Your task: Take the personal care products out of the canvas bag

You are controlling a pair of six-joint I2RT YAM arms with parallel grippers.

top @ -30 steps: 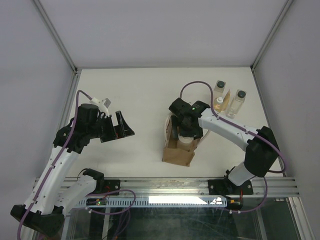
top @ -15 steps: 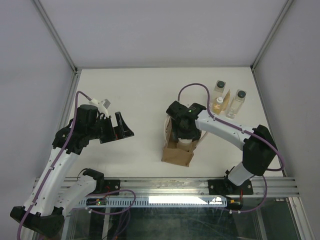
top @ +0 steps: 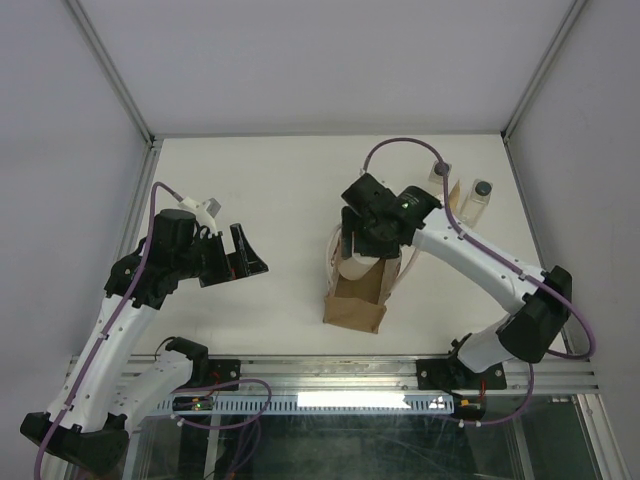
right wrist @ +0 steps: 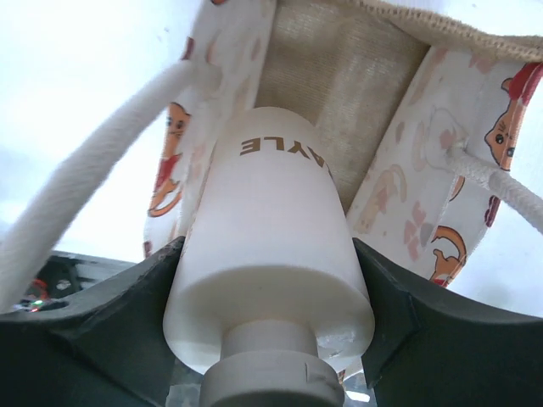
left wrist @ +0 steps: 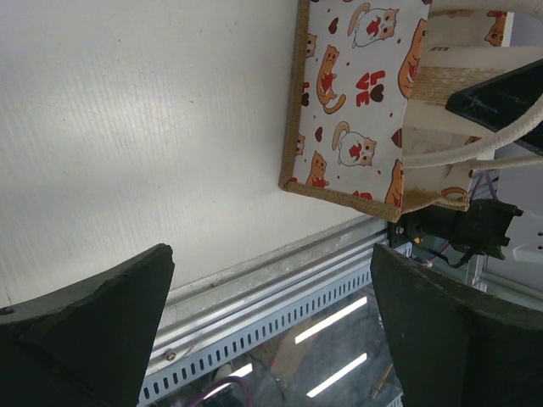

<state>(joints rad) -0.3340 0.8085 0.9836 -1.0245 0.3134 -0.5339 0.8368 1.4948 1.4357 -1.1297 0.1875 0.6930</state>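
Observation:
The canvas bag [top: 356, 305] stands near the table's front centre, tan outside with pale looped handles [right wrist: 93, 182]. Its cat-print side shows in the left wrist view [left wrist: 361, 102]. My right gripper [top: 374, 240] is above the bag's mouth, shut on the wide cream bottle [right wrist: 271, 246] just below its neck. The bottle [top: 360, 267] hangs partly over the opening. One clear-beige bottle with a dark cap [top: 479, 199] stands at the back right, and another [top: 439, 171] is half hidden behind my arm. The amber bottle is hidden. My left gripper [top: 245, 255] is open and empty, left of the bag.
The metal rail [left wrist: 254, 297] runs along the table's near edge, close under my left gripper. The enclosure's white walls and frame posts [top: 140, 120] border the table on the left, back and right.
My right gripper has risen from inside the bag with the cream bottle in it, and the arm has shifted toward the back. The left arm has not moved.

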